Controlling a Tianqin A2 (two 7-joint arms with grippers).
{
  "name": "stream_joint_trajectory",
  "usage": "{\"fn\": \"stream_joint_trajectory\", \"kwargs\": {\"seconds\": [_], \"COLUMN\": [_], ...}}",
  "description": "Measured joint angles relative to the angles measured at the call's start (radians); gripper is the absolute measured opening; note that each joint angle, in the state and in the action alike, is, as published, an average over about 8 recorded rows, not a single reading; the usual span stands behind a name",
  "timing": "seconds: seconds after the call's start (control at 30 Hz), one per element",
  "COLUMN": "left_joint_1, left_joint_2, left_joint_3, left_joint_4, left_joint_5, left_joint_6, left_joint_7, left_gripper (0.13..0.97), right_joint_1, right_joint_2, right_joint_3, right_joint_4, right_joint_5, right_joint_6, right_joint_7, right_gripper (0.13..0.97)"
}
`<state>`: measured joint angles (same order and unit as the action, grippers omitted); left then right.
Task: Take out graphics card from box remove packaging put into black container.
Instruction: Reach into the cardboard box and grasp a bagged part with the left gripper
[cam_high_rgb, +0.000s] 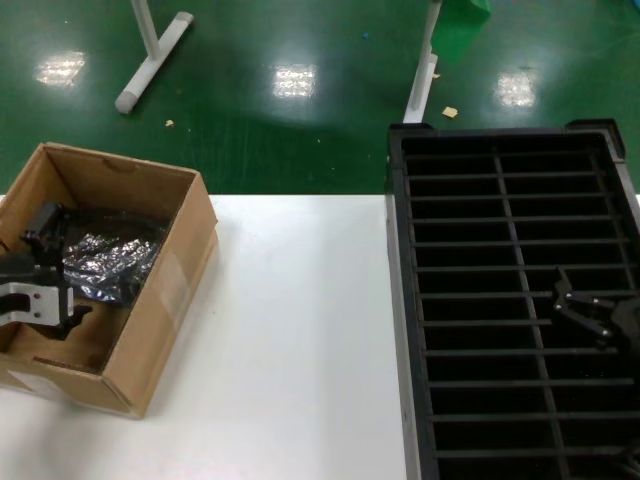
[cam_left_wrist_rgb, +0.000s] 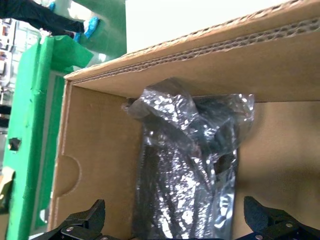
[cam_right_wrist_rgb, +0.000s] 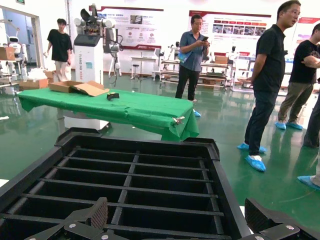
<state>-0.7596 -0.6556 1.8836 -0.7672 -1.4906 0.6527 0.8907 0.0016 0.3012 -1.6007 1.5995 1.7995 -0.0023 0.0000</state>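
White worktop (cam_high_rgb: 300, 340) over a green floor carries a brown box (cam_high_rgb: 160, 310) on my left and a black container (cam_high_rgb: 500, 300) on my right. My left tool (cam_high_rgb: 45, 275) hangs inside the box, fingers apart, just above the crinkly silver packaging (cam_left_wrist_rgb: 190, 170). My right tool (cam_high_rgb: 590, 310) hovers over the container's slots, fingers apart.
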Motion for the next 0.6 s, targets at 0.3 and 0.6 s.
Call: {"fn": "stream_joint_trajectory", "kwargs": {"seconds": [0.3, 0.6], "left_joint_1": [0.055, 0.079], "left_joint_2": [-0.026, -0.009], "left_joint_3": [0.044, 0.036], "left_joint_4": [-0.117, -0.125], "left_joint_5": [0.073, 0.053], "left_joint_6": [-0.033, -0.080], "left_joint_7": [-0.154, -0.109], "left_gripper": [0.966, 0.966], "right_joint_1": [0.000, 0.000], "right_joint_2": [0.000, 0.000], "right_joint_3": [0.000, 0.000], "right_joint_4": [0.000, 0.000], "right_joint_5": [0.000, 0.000], "right_joint_6": [0.000, 0.000], "right_joint_7": [0.000, 0.000], "right_gripper": [0.966, 0.966]}}
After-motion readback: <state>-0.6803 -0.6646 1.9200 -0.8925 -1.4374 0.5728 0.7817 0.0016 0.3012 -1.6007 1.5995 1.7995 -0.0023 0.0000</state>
